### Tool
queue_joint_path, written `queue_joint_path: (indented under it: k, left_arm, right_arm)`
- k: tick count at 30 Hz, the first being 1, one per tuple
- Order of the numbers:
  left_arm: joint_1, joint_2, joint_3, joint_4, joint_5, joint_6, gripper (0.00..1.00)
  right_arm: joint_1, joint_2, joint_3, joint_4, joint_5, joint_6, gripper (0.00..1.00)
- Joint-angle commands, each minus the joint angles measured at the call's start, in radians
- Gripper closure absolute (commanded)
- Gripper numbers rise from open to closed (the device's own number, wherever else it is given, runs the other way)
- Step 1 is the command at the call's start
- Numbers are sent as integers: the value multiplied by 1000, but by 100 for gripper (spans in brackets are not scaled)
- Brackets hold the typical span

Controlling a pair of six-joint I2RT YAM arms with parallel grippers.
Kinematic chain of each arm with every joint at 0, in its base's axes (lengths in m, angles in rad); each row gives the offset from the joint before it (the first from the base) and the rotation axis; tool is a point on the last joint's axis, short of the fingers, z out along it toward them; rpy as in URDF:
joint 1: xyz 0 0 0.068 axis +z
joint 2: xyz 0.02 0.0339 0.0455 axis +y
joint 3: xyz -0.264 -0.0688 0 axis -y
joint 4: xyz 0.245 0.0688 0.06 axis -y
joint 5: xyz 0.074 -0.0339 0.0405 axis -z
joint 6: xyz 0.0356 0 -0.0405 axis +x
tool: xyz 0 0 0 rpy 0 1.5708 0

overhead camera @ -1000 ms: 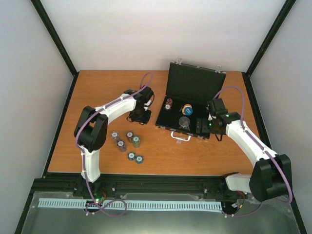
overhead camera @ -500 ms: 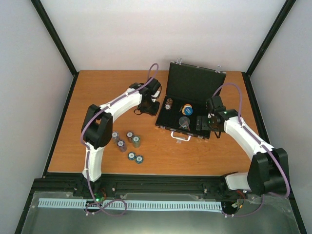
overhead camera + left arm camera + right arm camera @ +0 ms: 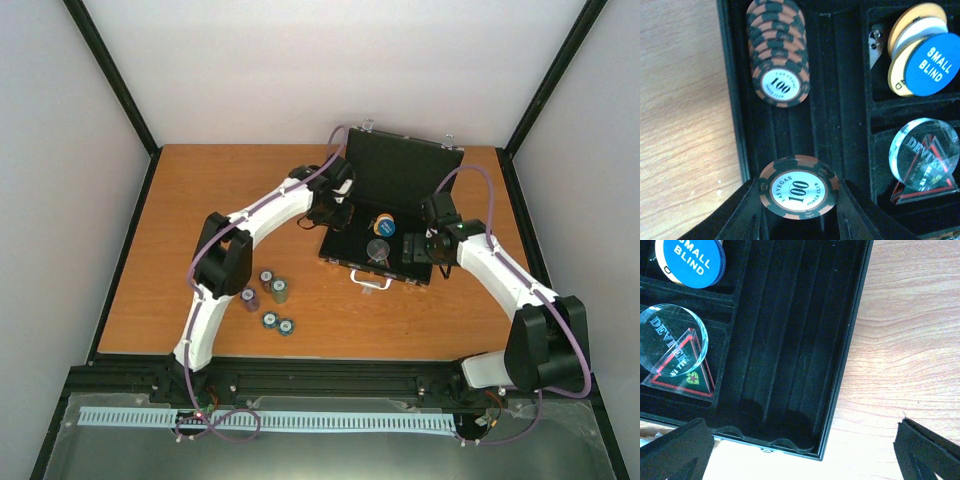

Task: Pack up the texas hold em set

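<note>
Packing is part done: one chip stack laid in case, second stack pinched by left tool, right tool spread, several stacks left on desk.

Chips edged orange and dark green, blue disc lettered white, black case, wood-grain table

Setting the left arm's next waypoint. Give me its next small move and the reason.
Probably lower the left claw so its held chip stack settles into the groove of the case, just short of the chip row lying there, then open. The stack is gripped over that same groove, with bare groove between it and the row.
</note>
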Motion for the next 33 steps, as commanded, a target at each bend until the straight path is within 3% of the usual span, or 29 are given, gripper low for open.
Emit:
queue_joint_path:
  k: [1,7,27,33]
  left_arm:
    - [-5,57,93,0,21,-20,71]
    - [-6,135,178,-5,23,-30,72]
    - [-6,196,193,62,-105,-3,74]
    - [-6,217,199,85,-126,4,62]
  right_arm:
    - [-10,11,27,12,21,-19,0]
    - [-11,19,38,5,25,-32,0]
    - [-41,35,38,3,17,-35,0]
    - [-40,43,40,-1,17,-41,0]
